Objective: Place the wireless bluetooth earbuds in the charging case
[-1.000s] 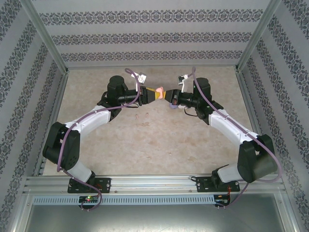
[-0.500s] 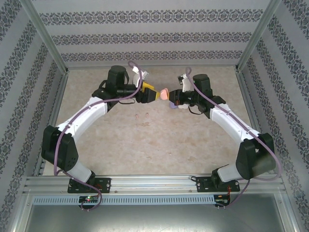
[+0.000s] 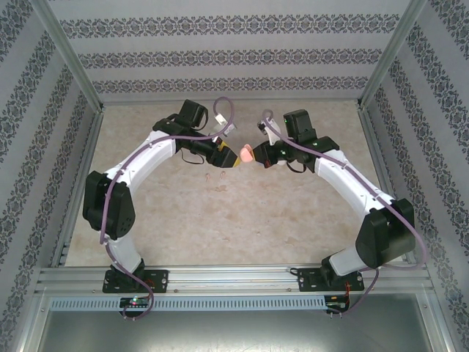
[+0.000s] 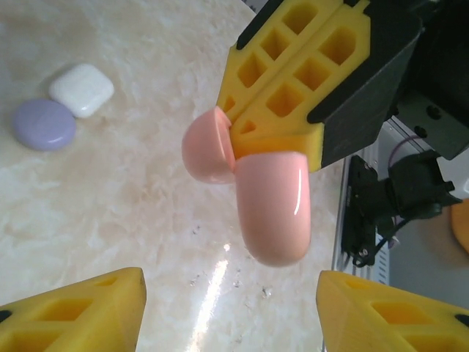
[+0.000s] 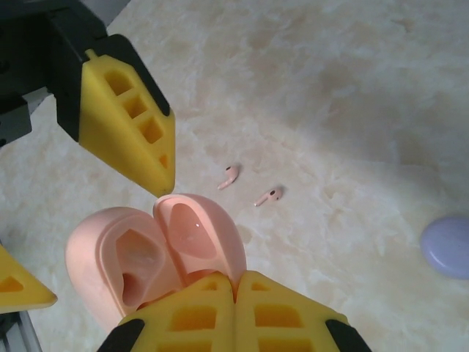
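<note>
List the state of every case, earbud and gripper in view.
Pink case: open, empty, held in the air by right gripper.
Purple case: shut, on the table.
White case: shut, on the table.
Pink earbuds: loose on the table, not in a case.
Left gripper: open, empty.
Right gripper: shut on pink case.

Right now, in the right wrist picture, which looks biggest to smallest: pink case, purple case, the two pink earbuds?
1. pink case, though it sits nearest the camera
2. purple case, cut off by the edge
3. pink earbuds and, too alike to rank
</note>
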{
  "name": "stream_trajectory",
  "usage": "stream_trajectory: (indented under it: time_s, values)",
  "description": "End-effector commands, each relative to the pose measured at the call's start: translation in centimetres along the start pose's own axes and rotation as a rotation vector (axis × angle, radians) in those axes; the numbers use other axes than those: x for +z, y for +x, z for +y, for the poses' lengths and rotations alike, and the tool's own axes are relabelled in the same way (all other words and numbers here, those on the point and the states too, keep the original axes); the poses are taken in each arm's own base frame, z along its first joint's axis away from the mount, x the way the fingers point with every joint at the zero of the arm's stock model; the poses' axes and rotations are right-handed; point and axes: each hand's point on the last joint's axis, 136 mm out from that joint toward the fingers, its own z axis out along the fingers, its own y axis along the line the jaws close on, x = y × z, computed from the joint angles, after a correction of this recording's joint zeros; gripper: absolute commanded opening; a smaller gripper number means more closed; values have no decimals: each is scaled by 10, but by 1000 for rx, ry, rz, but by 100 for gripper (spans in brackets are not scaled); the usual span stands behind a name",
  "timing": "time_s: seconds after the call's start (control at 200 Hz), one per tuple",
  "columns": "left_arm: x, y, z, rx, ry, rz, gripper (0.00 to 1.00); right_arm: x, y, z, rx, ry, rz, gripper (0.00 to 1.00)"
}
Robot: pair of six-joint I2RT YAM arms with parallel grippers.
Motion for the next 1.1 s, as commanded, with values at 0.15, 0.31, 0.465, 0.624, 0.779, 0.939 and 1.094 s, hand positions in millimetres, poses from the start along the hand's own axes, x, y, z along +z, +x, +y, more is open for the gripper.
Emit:
stream_trajectory:
  time_s: [0.15,0.31,0.465,0.624,0.779,0.939,1.094]
  values:
    - [-5,-1,-19,16,114,5,61,6,0,12,-54,-21,26,0]
    - [-3,-2,-20,9,138,5,60,10,-2,17,-64,-28,31,0]
    - [0,-2,-20,3,153,8,58,13,-4,23,-73,-36,35,0]
    - [1,-2,-21,0,168,10,50,14,-6,24,-77,-36,34,0]
    - [1,-2,-22,1,173,12,43,13,-7,24,-79,-35,30,0]
    - [2,-3,-21,-4,180,10,40,13,-8,26,-81,-40,28,0]
    - [3,-5,-21,-4,184,6,41,13,-8,27,-83,-43,26,0]
